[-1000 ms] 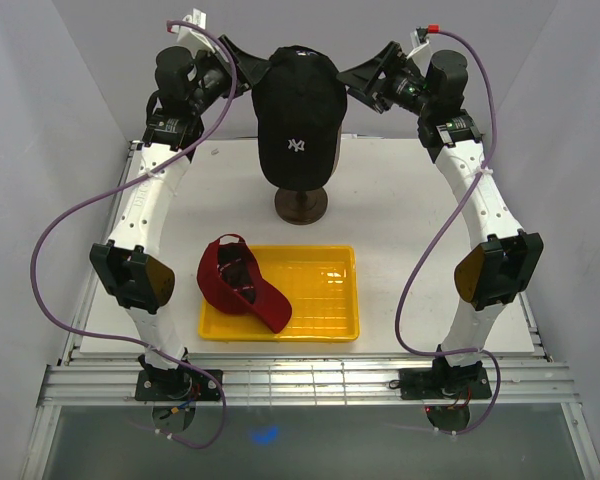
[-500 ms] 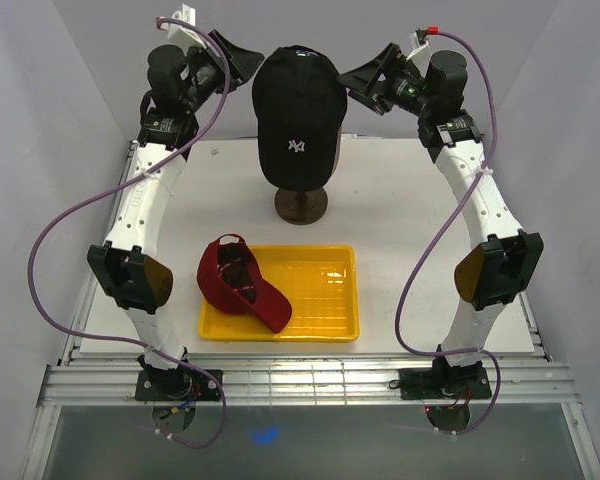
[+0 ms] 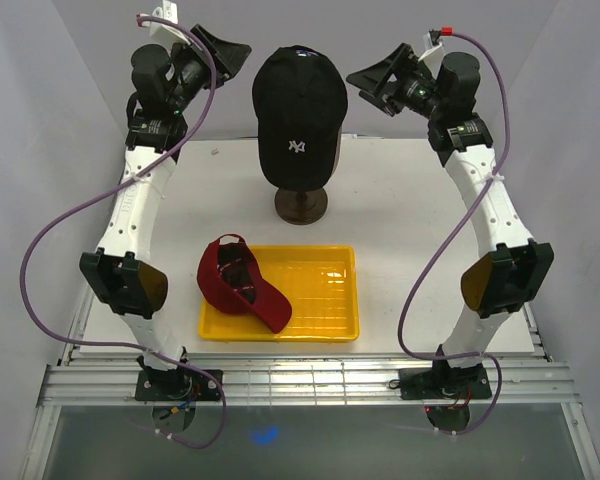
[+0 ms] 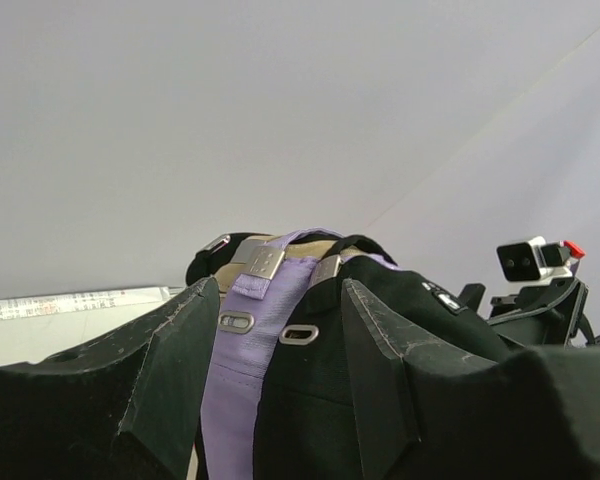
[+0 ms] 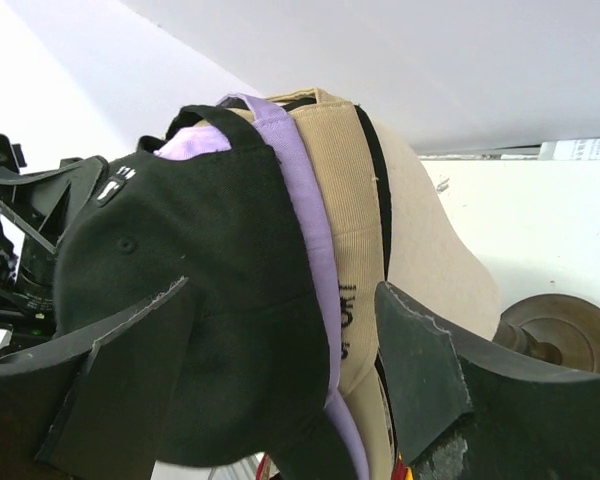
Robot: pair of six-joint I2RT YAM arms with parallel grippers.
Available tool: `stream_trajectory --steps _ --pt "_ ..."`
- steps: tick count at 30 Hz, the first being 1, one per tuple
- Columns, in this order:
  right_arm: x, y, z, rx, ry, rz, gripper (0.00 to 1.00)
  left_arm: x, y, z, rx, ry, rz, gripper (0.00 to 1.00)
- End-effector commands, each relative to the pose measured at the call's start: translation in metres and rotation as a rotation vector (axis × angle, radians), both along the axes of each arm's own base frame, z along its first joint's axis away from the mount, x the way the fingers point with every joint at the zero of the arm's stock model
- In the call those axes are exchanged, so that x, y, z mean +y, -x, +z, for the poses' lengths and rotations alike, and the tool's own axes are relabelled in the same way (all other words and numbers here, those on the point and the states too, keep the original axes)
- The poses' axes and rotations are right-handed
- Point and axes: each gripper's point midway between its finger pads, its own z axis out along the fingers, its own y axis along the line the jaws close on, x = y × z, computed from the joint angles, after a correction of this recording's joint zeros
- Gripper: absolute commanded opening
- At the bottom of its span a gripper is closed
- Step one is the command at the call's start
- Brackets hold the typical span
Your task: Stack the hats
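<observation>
The black cap (image 3: pixel 298 100) sits outermost on the mannequin head (image 5: pixel 435 250). Its long axis runs far to near and its brim points down toward the arms' bases, with the white emblem facing the overhead camera. The right wrist view shows the lavender cap (image 5: pixel 302 200) and then the tan cap (image 5: pixel 348 200) layered beneath it on the same head, above the round stand base (image 3: pixel 301 206). The red cap (image 3: pixel 238 282) lies opening-up at the left end of the yellow tray (image 3: pixel 330 330). Its crown overhangs the tray's left rim and its brim points diagonally toward the near right. The left gripper (image 3: pixel 230 52) hangs just left of the black cap's crown, its jaws spread wide and touching nothing. Its fingers (image 4: pixel 170 350) frame the caps' back straps. The right gripper (image 3: pixel 366 80) hangs just right of the crown, jaws likewise spread and clear of the fabric.
</observation>
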Motion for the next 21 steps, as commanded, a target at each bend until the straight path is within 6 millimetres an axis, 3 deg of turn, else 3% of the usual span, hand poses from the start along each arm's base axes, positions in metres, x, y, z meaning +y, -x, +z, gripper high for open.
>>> stream_trajectory --steps 1,3,5,9,10,11,12,13,14,15,16,17,19,20,21 --pt "-0.025 0.023 0.039 -0.103 -0.006 -0.061 0.78 0.019 0.035 0.049 -0.091 0.035 0.020 0.63" --pt "-0.036 0.030 0.036 -0.091 -0.006 -0.083 0.78 0.023 0.047 0.056 -0.102 0.043 0.031 0.63" --pt "-0.050 0.035 0.031 -0.075 -0.004 -0.115 0.78 0.028 0.050 0.049 -0.080 0.051 0.047 0.63" --pt "-0.066 0.081 0.021 -0.083 0.061 -0.119 0.78 0.035 0.073 0.048 -0.050 0.058 0.066 0.63" --pt "-0.068 0.090 -0.002 -0.018 0.116 -0.126 0.77 0.038 0.089 0.054 -0.054 0.062 0.066 0.63" --pt "-0.066 0.116 0.001 -0.074 0.174 -0.115 0.77 0.040 0.091 0.045 -0.025 0.064 0.078 0.62" --pt "-0.066 0.127 -0.009 -0.069 0.203 -0.109 0.77 0.041 0.096 0.042 -0.009 0.066 0.084 0.62" --pt "-0.066 0.138 -0.044 0.001 0.244 -0.098 0.77 0.044 0.111 0.043 -0.001 0.069 0.086 0.62" --pt "-0.064 0.163 -0.042 -0.028 0.259 -0.086 0.77 0.046 0.113 0.032 0.032 0.069 0.097 0.62" --pt "-0.063 0.173 -0.055 -0.028 0.292 -0.073 0.77 0.047 0.117 0.027 0.051 0.070 0.102 0.62" --pt "-0.060 0.182 -0.081 0.007 0.325 -0.066 0.77 0.047 0.123 0.020 0.073 0.072 0.101 0.62" --pt "-0.046 0.209 -0.088 0.003 0.353 -0.009 0.76 0.049 0.133 0.013 0.089 0.076 0.104 0.62" --pt "-0.036 0.226 -0.122 0.042 0.435 0.006 0.76 0.050 0.142 0.004 0.116 0.077 0.104 0.62" --pt "-0.017 0.254 -0.130 0.030 0.451 0.087 0.75 0.052 0.152 0.007 0.111 0.081 0.106 0.62" --pt "-0.014 0.259 -0.140 0.042 0.470 0.077 0.75 0.053 0.155 -0.002 0.135 0.074 0.110 0.62"
